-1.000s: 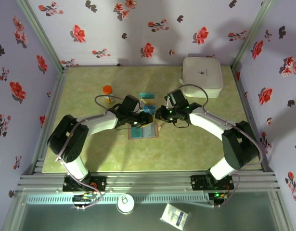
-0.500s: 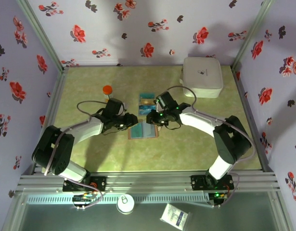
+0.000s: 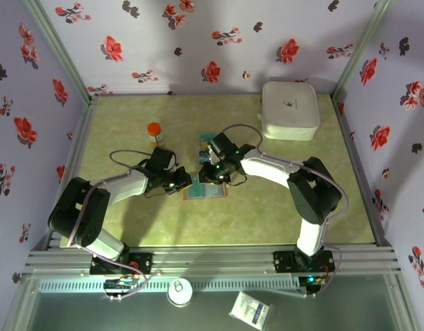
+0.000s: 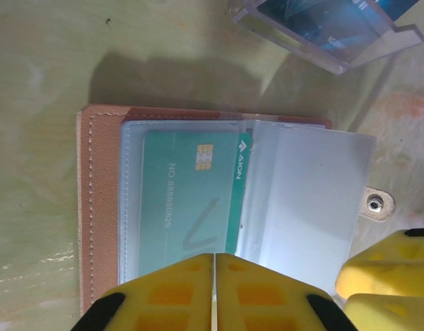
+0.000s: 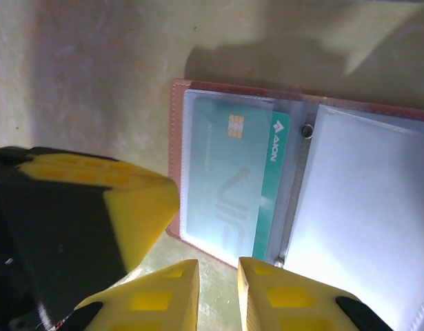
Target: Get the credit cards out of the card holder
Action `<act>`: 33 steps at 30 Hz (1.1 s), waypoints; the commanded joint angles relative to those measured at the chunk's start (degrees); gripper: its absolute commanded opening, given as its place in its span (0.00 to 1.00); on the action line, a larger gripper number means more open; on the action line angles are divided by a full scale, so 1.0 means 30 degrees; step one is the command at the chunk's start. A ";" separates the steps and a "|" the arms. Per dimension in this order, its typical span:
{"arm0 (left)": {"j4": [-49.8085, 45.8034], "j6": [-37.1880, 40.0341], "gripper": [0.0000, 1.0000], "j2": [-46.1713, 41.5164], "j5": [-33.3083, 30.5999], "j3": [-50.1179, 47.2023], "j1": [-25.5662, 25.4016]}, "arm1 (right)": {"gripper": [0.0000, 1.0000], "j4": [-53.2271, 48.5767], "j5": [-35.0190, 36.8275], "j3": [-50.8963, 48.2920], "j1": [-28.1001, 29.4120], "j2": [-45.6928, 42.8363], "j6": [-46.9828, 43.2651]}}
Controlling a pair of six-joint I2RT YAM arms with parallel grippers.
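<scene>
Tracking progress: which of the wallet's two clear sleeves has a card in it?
The sleeve farther from the clasp tab, holding the teal card; the sleeve beside the clasp tab looks empty.

Card holder (image 4: 98,207) btm edge off-frame

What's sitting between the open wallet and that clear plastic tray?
Nothing. In the left wrist view, just bare, shadowed table separates the wallet from the tray.
</scene>
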 commanded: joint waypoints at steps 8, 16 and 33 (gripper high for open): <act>-0.1767 0.0500 0.06 0.1332 -0.0527 0.0519 -0.0027 | 0.22 -0.1005 0.0925 -0.0149 -0.0137 0.1111 -0.0753; -0.2553 0.0617 0.05 0.1354 -0.1485 0.0328 0.0017 | 0.22 -0.0069 0.0507 -0.1346 -0.0846 0.1421 -0.0856; -0.4030 0.1430 0.05 0.0148 -0.1502 0.0224 0.0623 | 0.19 -0.0172 0.0526 -0.2085 -0.0590 0.0999 -0.0342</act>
